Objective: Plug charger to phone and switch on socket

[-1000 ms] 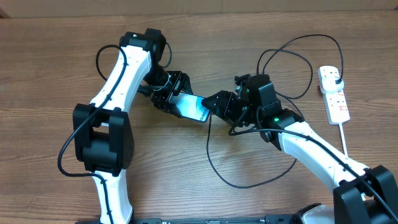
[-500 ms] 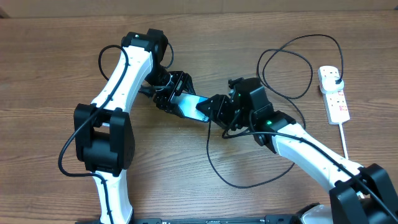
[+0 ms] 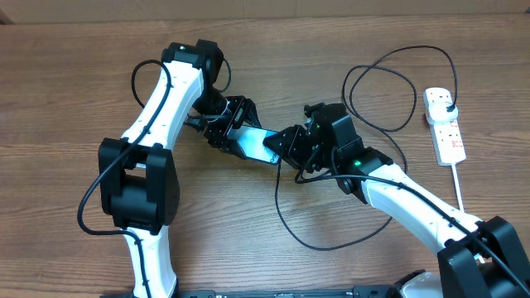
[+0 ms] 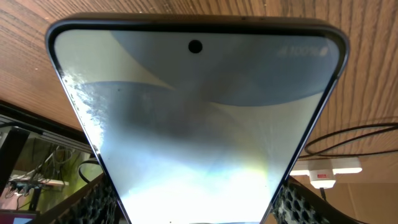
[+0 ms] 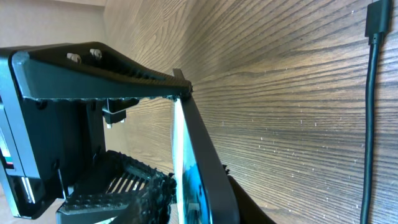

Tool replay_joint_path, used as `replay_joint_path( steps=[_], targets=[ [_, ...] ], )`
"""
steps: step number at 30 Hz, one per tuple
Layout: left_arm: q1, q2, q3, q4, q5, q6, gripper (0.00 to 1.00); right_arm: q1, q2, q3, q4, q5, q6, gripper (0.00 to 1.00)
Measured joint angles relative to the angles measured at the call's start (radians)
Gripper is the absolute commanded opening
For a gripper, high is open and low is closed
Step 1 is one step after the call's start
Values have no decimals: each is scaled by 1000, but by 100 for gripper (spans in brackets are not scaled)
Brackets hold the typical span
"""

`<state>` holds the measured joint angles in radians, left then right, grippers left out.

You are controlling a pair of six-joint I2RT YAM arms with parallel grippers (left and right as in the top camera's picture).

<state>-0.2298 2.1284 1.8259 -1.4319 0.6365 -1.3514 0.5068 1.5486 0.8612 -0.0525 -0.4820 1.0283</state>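
Observation:
The phone [image 3: 252,142], screen lit, is held off the table between both grippers. My left gripper [image 3: 230,126] is shut on its left end; the screen fills the left wrist view [image 4: 196,124]. My right gripper [image 3: 286,146] is closed on its right end, and the phone shows edge-on between the fingers [image 5: 186,155]. The charger's black cable [image 3: 278,203] loops over the table. Its small plug tip [image 5: 375,14] lies loose on the wood, in no gripper. The white socket [image 3: 445,124] lies at the far right with the white plug [image 3: 447,101] in it.
The socket's thick white cord [image 3: 458,186] runs toward the front right edge. The socket with a red switch also shows in the left wrist view [image 4: 323,169]. More cable loops lie behind the right arm [image 3: 389,74].
My right gripper has moved left up to the phone's right end and now has it between its fingers. The left gripper and phone have barely moved.

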Motion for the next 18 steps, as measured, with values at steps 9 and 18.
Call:
replay_joint_path(
  steps=[9,18],
  targets=[
    [0,0,0,-2,8,0,57,0,0,0,0,0,0,18],
    [0,0,0,-1,8,1,60,0,0,0,0,0,3,12]
  ],
)
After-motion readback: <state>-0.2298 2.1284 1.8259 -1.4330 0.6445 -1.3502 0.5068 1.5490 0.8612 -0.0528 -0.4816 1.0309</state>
